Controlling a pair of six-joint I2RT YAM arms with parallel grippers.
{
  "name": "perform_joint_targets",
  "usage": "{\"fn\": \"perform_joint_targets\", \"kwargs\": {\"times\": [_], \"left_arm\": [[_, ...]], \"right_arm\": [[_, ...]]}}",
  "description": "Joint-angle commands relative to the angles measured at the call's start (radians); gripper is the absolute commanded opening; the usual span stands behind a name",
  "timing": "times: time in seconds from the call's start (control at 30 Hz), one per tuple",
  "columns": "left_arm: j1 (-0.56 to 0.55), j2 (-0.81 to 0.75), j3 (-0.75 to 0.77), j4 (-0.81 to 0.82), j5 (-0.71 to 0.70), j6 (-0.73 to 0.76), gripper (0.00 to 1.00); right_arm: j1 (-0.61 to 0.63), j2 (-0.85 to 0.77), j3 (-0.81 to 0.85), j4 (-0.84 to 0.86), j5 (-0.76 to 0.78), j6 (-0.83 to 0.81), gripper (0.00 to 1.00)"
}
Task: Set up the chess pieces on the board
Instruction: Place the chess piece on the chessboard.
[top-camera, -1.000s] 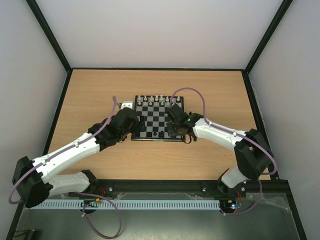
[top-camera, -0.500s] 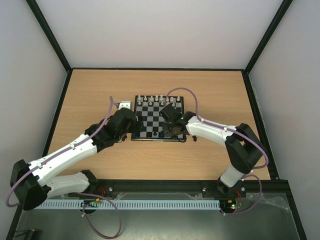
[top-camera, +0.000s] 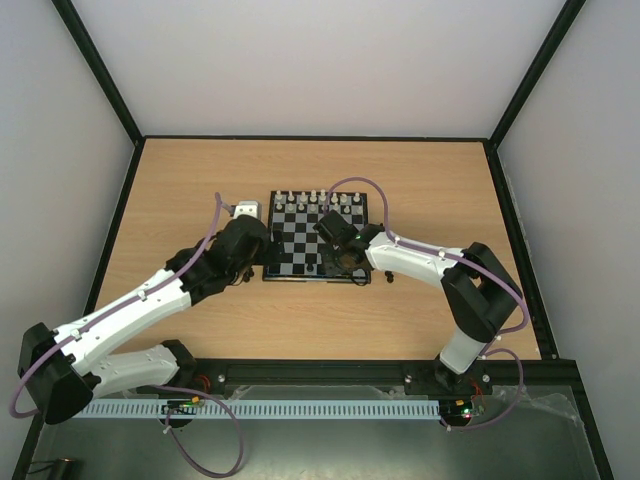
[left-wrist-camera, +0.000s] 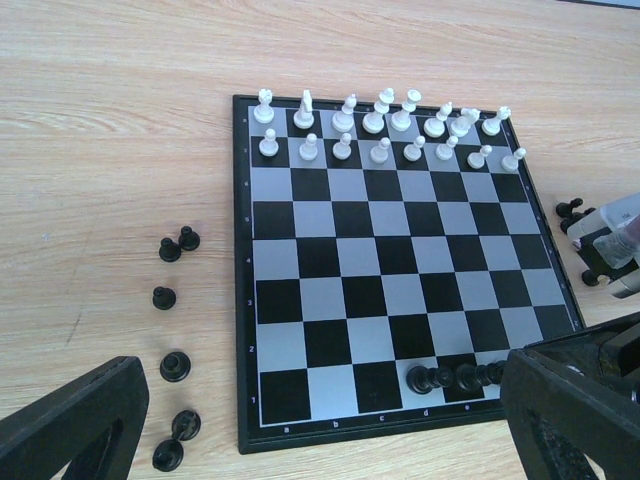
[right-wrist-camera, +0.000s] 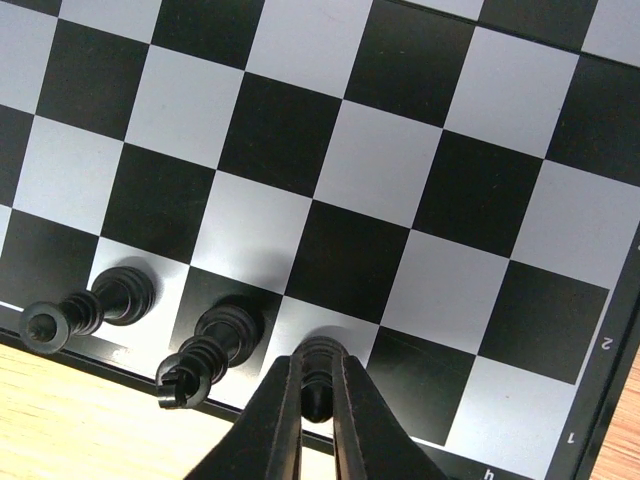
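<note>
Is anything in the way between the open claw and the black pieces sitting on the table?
Nothing visible. The left claw hangs open by the board, and the black pieces stand on bare table just beside it.

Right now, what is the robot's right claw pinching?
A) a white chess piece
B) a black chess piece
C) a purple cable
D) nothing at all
B: the right gripper is shut on a small black chess piece, at the edge row of the board.
</note>
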Motion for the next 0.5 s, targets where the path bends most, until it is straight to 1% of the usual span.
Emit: {"fn": "perform_joint_targets", "kwargs": {"times": [0.0, 0.03, 0.23, 0.3, 0.37, 0.4, 0.47], "left_arm": [[0.009, -0.016, -0.015, 0.000, -0.006, 0.002, 1.00], [0.009, -0.017, -0.016, 0.001, -0.006, 0.002, 0.99], [0.012, -0.014, -0.016, 0.003, -0.004, 0.004, 1.00], [0.013, -0.014, -0.017, 0.004, -0.005, 0.004, 0.99], [0.013, -0.014, -0.018, 0.004, -0.006, 0.002, 1.00], [0.013, -0.014, -0.018, 0.005, -0.006, 0.002, 0.99], [0.014, -0.012, -0.019, 0.004, -0.006, 0.002, 0.99]], "right_arm": [[0.009, 0.017, 0.022, -0.046, -0.001, 0.014, 0.11], [0.009, 0.015, 0.022, -0.045, -0.002, 0.014, 0.13], [0.012, 0.009, 0.020, -0.047, -0.005, 0.015, 0.15], [0.013, 0.007, 0.018, -0.046, -0.008, 0.015, 0.23], [0.012, 0.000, 0.013, -0.042, -0.011, 0.016, 0.27], [0.013, -0.003, 0.011, -0.039, -0.013, 0.016, 0.32], [0.012, -0.010, 0.011, -0.039, -0.016, 0.017, 0.33]]}}
